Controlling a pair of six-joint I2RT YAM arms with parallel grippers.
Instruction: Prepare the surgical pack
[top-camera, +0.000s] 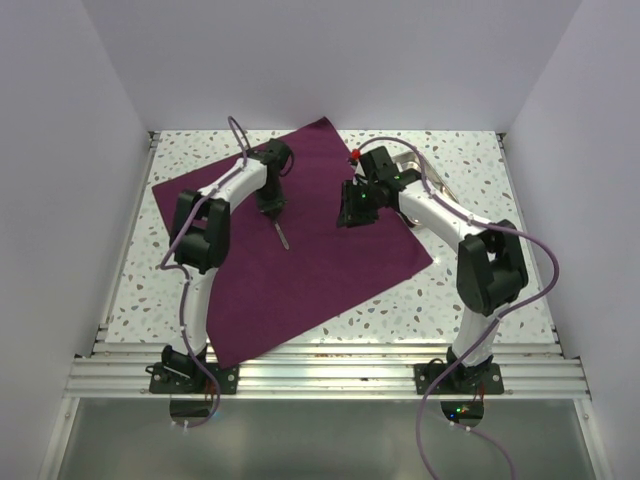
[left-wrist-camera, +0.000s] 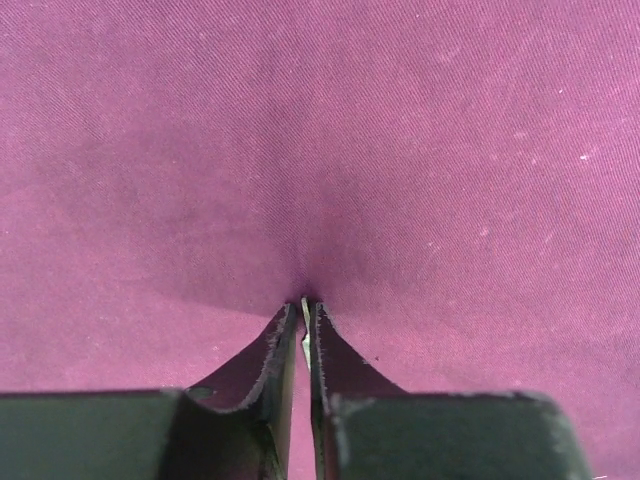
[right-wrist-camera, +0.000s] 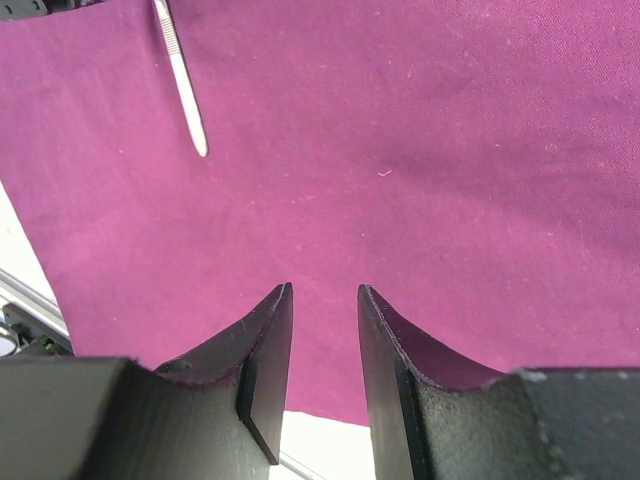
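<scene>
The surgical pack's purple-maroon drape (top-camera: 300, 280) lies spread flat as a large square sheet on the speckled table. It fills the left wrist view (left-wrist-camera: 300, 140) and most of the right wrist view (right-wrist-camera: 420, 150). My left gripper (top-camera: 270, 208) is low over the drape's back middle. It is shut (left-wrist-camera: 304, 305) on one end of a slim silver instrument (top-camera: 283, 238), whose free end rests on the cloth. The instrument also shows in the right wrist view (right-wrist-camera: 185, 100). My right gripper (top-camera: 350, 218) hovers over the drape's right part, open and empty (right-wrist-camera: 323, 290).
A shiny steel tray (top-camera: 425, 168) stands at the back right, mostly hidden behind the right arm. A small red item (top-camera: 354, 155) sits on my right gripper. White walls enclose the table on three sides. Rails (top-camera: 330, 370) run along the near edge.
</scene>
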